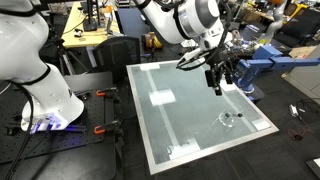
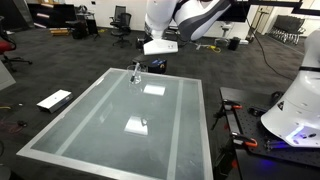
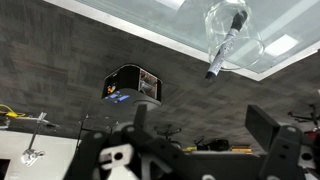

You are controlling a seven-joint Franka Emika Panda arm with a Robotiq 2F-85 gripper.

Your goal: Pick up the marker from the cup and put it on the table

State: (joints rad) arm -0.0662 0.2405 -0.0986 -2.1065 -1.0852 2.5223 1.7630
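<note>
The gripper (image 3: 198, 118) hangs above the table (image 1: 190, 125) with its fingers wide apart and empty, so it should go over to the cup (image 3: 232, 28), line up with the black marker (image 3: 224, 48) that sits in it, and pinch it softly.

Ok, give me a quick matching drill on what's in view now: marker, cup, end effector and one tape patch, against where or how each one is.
Things:
A. thin black marker
B. small transparent cup
C. black end effector
D. whitish rectangular tape patch

Places or states:
1. open, holding nothing, apart from the cup
2. leaning inside the cup
3. flat on the pale grey-green glassy table, away from the cup
4. standing near the table's edge, with the marker in it

Pairs: A-2, B-4, C-1, D-3.
</note>
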